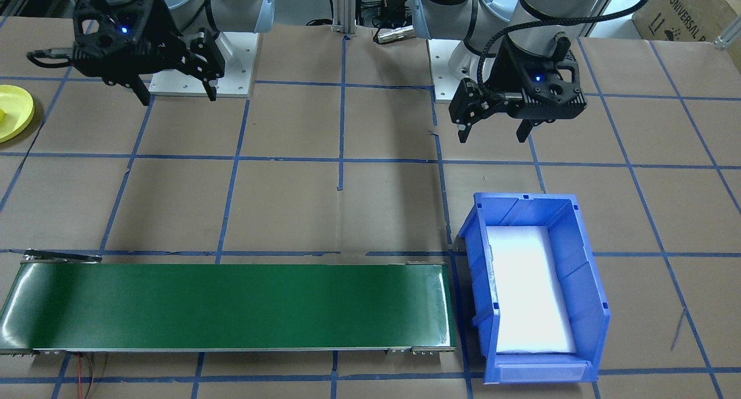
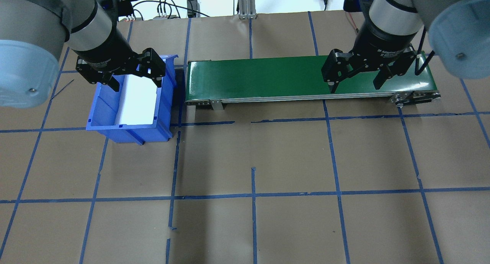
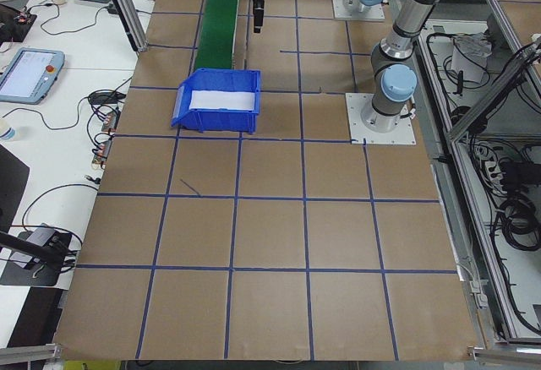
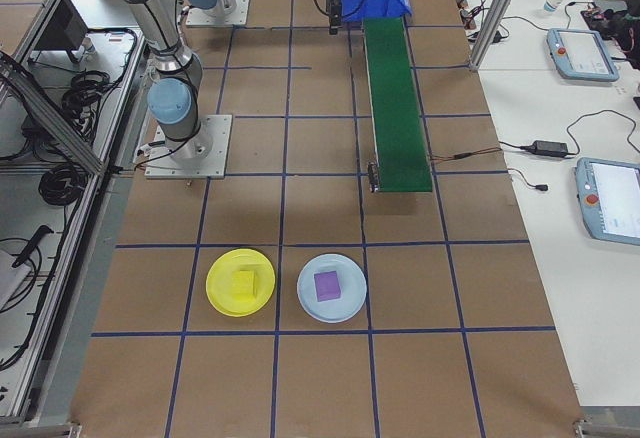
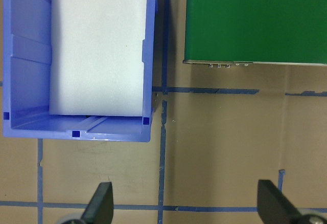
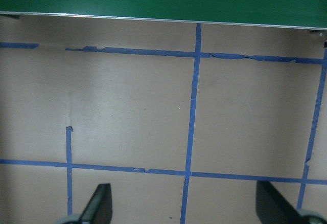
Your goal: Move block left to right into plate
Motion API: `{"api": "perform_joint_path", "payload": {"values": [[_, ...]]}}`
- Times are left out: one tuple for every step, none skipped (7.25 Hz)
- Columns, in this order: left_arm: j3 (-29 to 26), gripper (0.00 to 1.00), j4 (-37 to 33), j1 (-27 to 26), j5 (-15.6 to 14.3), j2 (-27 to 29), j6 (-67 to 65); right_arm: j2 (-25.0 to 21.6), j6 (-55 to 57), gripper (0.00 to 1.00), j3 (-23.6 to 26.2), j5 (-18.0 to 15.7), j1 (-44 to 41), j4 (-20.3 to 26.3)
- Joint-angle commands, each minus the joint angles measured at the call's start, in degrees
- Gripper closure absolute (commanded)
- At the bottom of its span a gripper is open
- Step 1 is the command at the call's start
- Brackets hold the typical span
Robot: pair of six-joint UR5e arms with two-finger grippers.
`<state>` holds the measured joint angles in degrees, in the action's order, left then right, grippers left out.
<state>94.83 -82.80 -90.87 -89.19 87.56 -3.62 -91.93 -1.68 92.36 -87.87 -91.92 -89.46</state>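
A yellow block lies in the small round yellow plate on the table's right end; the front-facing view shows only that plate's edge. My left gripper hangs open and empty above the table beside the blue bin. Its fingers frame bare paper in the left wrist view. My right gripper is open and empty too, raised near the green conveyor belt, far from the plate. In the front-facing view the left gripper and the right gripper hover near their bases.
The blue bin holds a white foam pad and stands at the belt's left end. A pale blue plate with a purple block sits next to the yellow plate. Blue tape lines cross the brown table.
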Motion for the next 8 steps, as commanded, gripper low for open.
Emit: {"api": "perform_joint_path", "payload": {"values": [[0.00, 0.00, 0.01, 0.08, -0.02, -0.02, 0.01, -0.01, 2.37, 0.00, -0.24, -0.37, 0.16, -2.13], [0.09, 0.00, 0.01, 0.08, -0.02, -0.11, 0.01, -0.70, 11.44, 0.00, -1.82, -2.37, -0.01, -1.86], [0.09, 0.00, 0.01, 0.08, -0.02, -0.11, 0.01, -0.62, 13.70, 0.00, -3.23, -2.92, -0.10, 0.05], [0.09, 0.00, 0.01, 0.16, -0.02, -0.11, 0.01, -0.54, 13.81, 0.00, -3.76, -3.01, -0.01, 0.59], [0.09, 0.00, 0.01, 0.17, -0.02, -0.11, 0.01, -0.54, 13.73, 0.00, -3.42, -2.92, -0.10, 0.25], [0.09, 0.00, 0.01, 0.17, -0.02, -0.11, 0.01, -0.54, 13.55, 0.00, -3.50, -2.92, -0.01, 0.42], [0.09, 0.00, 0.01, 0.17, -0.02, -0.11, 0.01, -0.54, 13.20, 0.00, -3.42, -2.92, -0.10, 0.51], [0.09, 0.00, 0.01, 0.17, -0.02, -0.11, 0.01, -0.54, 13.20, 0.00, -3.42, -2.92, -0.10, 0.43]]}}
